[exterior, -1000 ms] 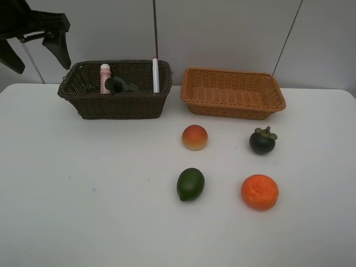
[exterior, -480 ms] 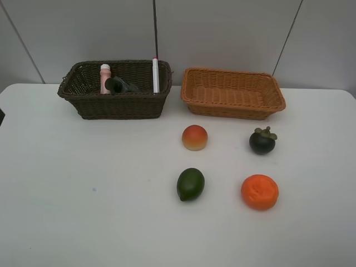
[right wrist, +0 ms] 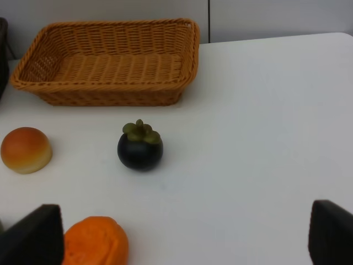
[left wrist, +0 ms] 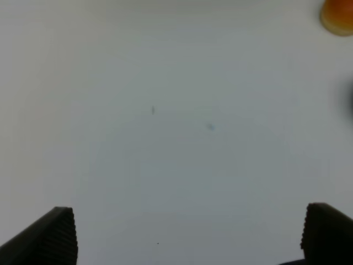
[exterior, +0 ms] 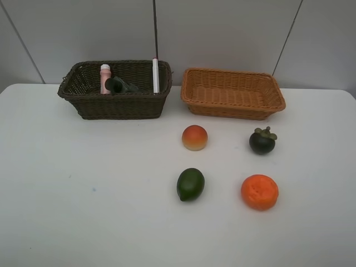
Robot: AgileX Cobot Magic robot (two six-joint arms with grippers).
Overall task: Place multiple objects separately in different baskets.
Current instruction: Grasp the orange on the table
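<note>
The dark brown basket (exterior: 117,105) at the back left holds the pink white-capped bottle (exterior: 105,78), the dark green pump bottle (exterior: 119,85) and the white marker (exterior: 156,75); the black block is hidden. The light tan basket (exterior: 233,110) (right wrist: 105,98) is empty. On the table lie the red-yellow fruit (exterior: 194,137) (right wrist: 26,149), green fruit (exterior: 191,184), mangosteen (exterior: 262,141) (right wrist: 140,150) and orange (exterior: 260,192) (right wrist: 96,243). My left gripper (left wrist: 190,237) is open over bare table. My right gripper (right wrist: 182,243) is open, short of the orange and mangosteen. Neither gripper shows in the high view.
The white table (exterior: 83,183) spreads wide to the left and front of the fruits. A grey panelled wall (exterior: 222,33) stands behind the baskets. The red-yellow fruit also shows at the edge of the left wrist view (left wrist: 337,14).
The left arm, seen at the far left above the dark basket one second ago, has withdrawn out of the high view. The objects have not moved.
</note>
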